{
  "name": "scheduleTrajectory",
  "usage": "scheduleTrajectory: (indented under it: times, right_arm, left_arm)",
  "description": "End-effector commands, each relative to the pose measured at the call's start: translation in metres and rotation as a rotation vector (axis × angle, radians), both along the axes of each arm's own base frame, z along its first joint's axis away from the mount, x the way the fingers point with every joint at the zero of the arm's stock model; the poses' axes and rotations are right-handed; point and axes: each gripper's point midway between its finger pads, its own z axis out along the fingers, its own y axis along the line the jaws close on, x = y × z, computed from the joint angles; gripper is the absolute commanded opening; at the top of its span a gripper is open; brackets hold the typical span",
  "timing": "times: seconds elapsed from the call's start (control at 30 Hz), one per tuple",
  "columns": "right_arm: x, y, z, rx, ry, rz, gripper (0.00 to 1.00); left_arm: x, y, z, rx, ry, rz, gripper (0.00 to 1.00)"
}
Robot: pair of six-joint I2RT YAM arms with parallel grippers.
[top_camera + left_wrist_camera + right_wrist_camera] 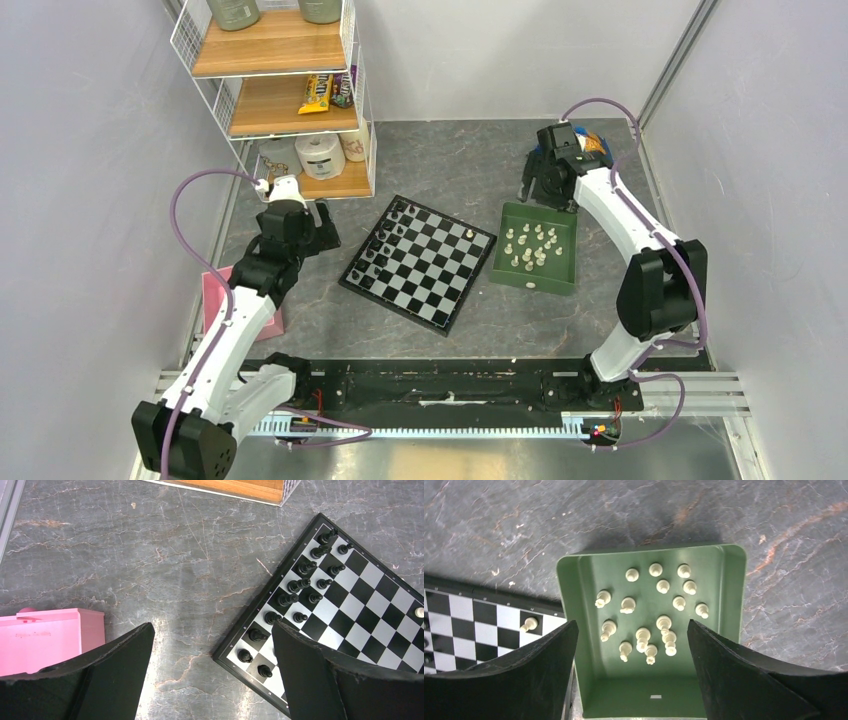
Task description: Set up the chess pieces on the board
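The board [428, 270] lies tilted in the middle of the table, with black pieces [383, 247] lined along its left side. One cream chess piece [469, 233] stands on its far right edge, also visible in the right wrist view [529, 624]. Several more cream chess pieces [642, 635] stand or lie in a green tray [649, 690] to the right of the board. My right gripper [631, 624] hangs open above the tray, holding nothing. My left gripper [212, 626] is open and empty over bare table, just left of the board [372, 575].
A wire shelf unit [280, 100] with paper rolls and snack packs stands at the back left. A pink box [215, 300] lies by the left arm. A small orange packet [592, 143] sits behind the right gripper. Walls close in both sides.
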Motion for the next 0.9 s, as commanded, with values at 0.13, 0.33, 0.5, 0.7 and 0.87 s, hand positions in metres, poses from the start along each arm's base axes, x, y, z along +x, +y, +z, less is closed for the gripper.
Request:
scheduleTrajectory:
  times: [0.13,0.33,0.5,0.7,0.87]
  right_arm:
    - [-0.003,-0.020,-0.012,0.027,0.038,-0.110,0.70]
    - [-0.004,-0.022,-0.038,0.026,0.113,-0.105,0.54]
    - [0.004,-0.025,-0.054,0.025,0.144,-0.085,0.46]
    - [0.013,-0.024,-0.069,0.020,0.182,-0.056,0.41]
    - [0.017,-0.022,-0.076,0.017,0.195,-0.046,0.41]
  left_arm:
    - [0.001,0.003,0.008,0.019,-0.034,-0.004,0.95]
    - [0.003,0.002,0.006,0.022,-0.025,-0.011,0.95]
    - [0.002,0.003,0.005,0.026,-0.023,-0.011,0.95]
    - [0.001,0.005,0.006,0.036,-0.028,-0.005,0.95]
    - [0.001,0.006,0.007,0.038,-0.029,-0.005,0.95]
